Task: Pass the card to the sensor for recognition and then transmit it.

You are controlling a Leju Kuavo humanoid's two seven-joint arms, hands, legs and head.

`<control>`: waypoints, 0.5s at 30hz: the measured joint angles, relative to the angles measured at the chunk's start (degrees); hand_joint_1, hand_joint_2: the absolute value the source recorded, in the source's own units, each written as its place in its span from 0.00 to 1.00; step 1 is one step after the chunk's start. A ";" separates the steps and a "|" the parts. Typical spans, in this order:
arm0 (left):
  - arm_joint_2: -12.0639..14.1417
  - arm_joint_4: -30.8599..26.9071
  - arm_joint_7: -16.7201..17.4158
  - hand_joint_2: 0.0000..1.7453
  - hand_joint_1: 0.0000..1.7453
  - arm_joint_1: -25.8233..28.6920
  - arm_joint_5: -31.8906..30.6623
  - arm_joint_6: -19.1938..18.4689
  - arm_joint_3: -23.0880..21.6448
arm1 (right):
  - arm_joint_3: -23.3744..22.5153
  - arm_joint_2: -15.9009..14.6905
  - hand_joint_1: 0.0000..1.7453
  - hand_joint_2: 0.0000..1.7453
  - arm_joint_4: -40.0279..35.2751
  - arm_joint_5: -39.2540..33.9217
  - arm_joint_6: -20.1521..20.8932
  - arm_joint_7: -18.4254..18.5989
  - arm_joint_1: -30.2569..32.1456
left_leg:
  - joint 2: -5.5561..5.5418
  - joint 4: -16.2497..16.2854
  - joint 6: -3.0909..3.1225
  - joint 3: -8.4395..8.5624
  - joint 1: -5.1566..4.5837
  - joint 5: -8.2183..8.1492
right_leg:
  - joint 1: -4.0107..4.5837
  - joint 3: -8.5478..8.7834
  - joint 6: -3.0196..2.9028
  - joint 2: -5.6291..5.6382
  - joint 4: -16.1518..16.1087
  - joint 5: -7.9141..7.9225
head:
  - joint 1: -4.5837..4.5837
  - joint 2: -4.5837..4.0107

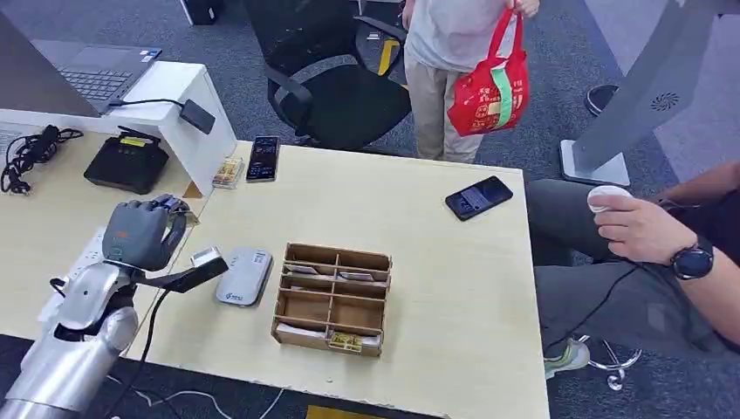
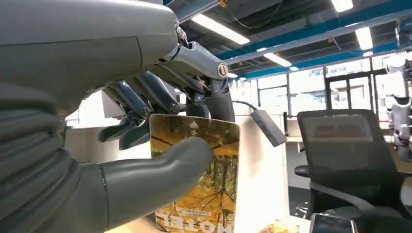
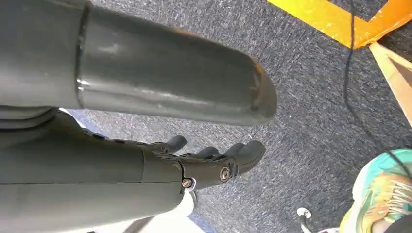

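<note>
My left hand hovers over the seam between the two tables, left of the grey-white sensor pad. In the left wrist view this hand pinches a card with an autumn-forest print between thumb and fingers, the card held upright. In the head view the hand hides the card. A wooden compartment box holding a few cards stands just right of the sensor. My right hand hangs over the grey carpet, fingers loosely extended, with nothing in it.
Two phones lie on the light table. A black device, cables and a laptop sit at the left. A seated person's hand is at the right; another person with a red bag stands beside an office chair.
</note>
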 joint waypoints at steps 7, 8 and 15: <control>-1.46 -0.24 0.39 1.00 1.00 -0.56 -2.27 -1.68 -0.07 | -0.07 -0.02 0.00 0.00 0.00 -1.22 -0.04 -1.14 0.79 | 0.01 0.00 0.00 0.00 0.01 0.00 | 0.00 -0.02 0.00 0.00 0.00 0.00 | 0.00 0.00; -1.66 -0.24 0.57 1.00 1.00 -0.73 -2.40 -1.73 -0.07 | -0.07 -0.02 0.00 0.00 0.02 -1.22 -0.07 -1.31 0.85 | 0.01 0.00 0.00 0.00 0.01 0.00 | 0.00 -0.02 0.00 0.01 0.00 0.00 | 0.00 0.00; -1.07 -1.03 1.36 1.00 1.00 0.31 -1.55 -1.36 -0.09 | 0.00 0.09 0.00 0.00 0.02 -0.50 -0.22 -0.90 0.80 | 0.03 0.00 0.00 -0.01 0.01 0.00 | 0.00 -0.02 -0.01 0.03 0.02 0.00 | 0.00 0.00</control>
